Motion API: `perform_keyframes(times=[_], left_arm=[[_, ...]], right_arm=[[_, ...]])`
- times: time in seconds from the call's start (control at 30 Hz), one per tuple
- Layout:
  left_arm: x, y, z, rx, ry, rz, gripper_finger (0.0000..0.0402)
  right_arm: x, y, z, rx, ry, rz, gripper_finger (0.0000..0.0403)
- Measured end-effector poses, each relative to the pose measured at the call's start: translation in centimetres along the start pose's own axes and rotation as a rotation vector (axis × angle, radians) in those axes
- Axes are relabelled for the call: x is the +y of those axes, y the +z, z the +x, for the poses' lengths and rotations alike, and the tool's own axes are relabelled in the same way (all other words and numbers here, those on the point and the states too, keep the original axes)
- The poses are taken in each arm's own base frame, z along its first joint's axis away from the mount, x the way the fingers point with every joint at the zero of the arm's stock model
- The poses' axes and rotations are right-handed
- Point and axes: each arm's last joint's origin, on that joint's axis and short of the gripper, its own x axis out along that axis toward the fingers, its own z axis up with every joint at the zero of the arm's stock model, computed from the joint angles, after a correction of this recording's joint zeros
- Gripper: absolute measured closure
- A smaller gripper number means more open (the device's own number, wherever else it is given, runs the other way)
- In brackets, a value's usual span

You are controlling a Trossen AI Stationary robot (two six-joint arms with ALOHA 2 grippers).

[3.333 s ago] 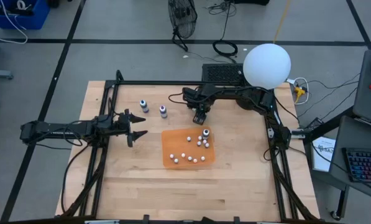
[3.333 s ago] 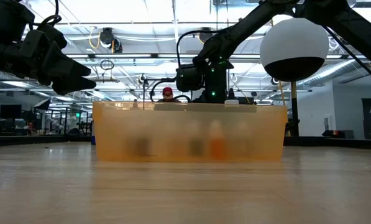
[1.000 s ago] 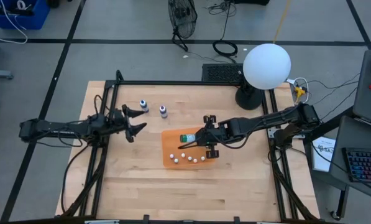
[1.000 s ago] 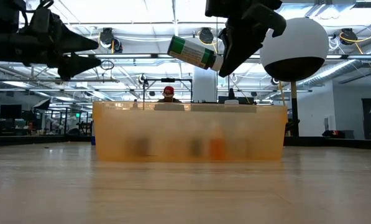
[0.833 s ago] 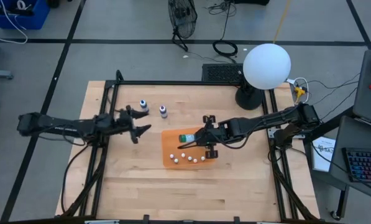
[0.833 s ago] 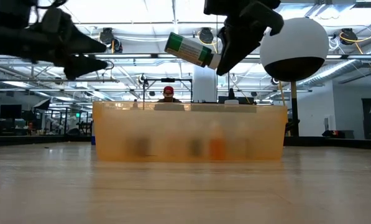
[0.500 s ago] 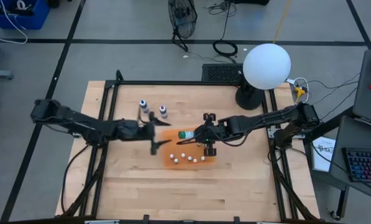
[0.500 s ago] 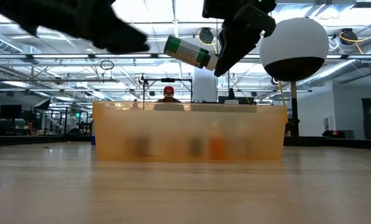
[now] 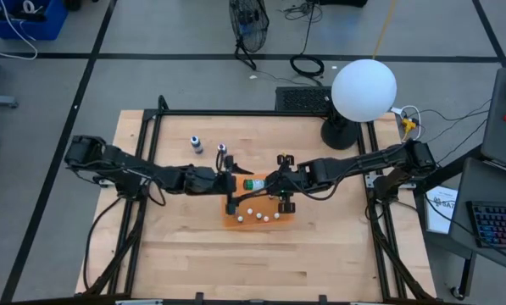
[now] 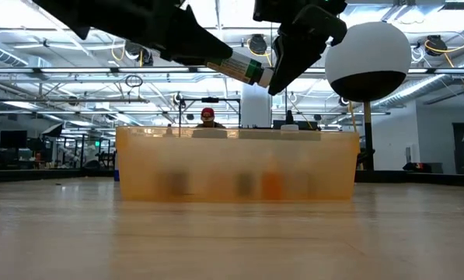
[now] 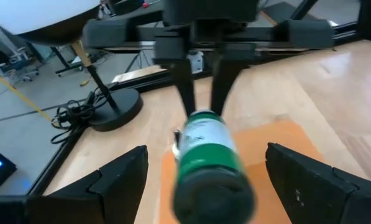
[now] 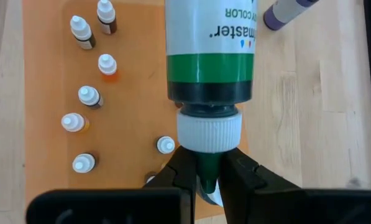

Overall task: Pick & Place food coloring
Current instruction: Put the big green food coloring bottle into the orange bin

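Green band, white label: the green food coloring bottle [image 9: 254, 183] hangs sideways in the air above the orange tray [image 9: 232, 219], and the right tool [image 9: 272, 183] has it pinched by the tip, fingers [image 12: 184, 174] clamped tight just past the white cap [image 12: 208, 129]. The bottle's dark base points away from that tool, toward the left arm.

And there's the left tool [image 9: 232, 183], spread wide, one finger [image 11: 120, 180] on either side of the bottle's base with clear air between them and it. Not touching it in the left wrist view. From the low view the two tools meet over the middle of the tray [image 10: 235, 165], bottle [image 10: 241, 68] tilted between them, base end higher.

Down in the tray, small dropper bottles [image 12: 89, 96] with pale caps stand scattered, mostly along its front half. Two more bottles wait upright on the bare wooden table [image 9: 320, 254], between the tray and the far-left corner: one [image 9: 196, 143] farther out, and a purple one [image 9: 222, 152] just beside the left arm. A big white globe lamp [image 9: 364, 89] stands at the far-right corner.
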Motion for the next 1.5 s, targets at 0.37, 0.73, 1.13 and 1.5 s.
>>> perform_keyframes(times=[0.37,0.73,1.13,1.5], left_arm=[[1.6,-0.5,0.4,0.005,-0.062,-0.084,0.0104],[1.9,-0.7,0.4,0.025,-0.077,-0.079,0.0268],[2.9,0.5,-1.3,0.023,-0.007,-0.037,0.0268],[5.5,-0.2,-1.6,-0.226,-0.094,-0.077,0.0268]], right_arm=[[0.0,0.0,0.0,0.0,0.0,0.0,0.0372],[0.0,0.1,0.0,-0.013,-0.004,0.008,0.0364],[-1.1,-2.4,-2.4,0.039,-0.124,0.086,0.022],[-3.0,-6.7,-3.0,-0.621,-0.214,0.103,0.0209]])
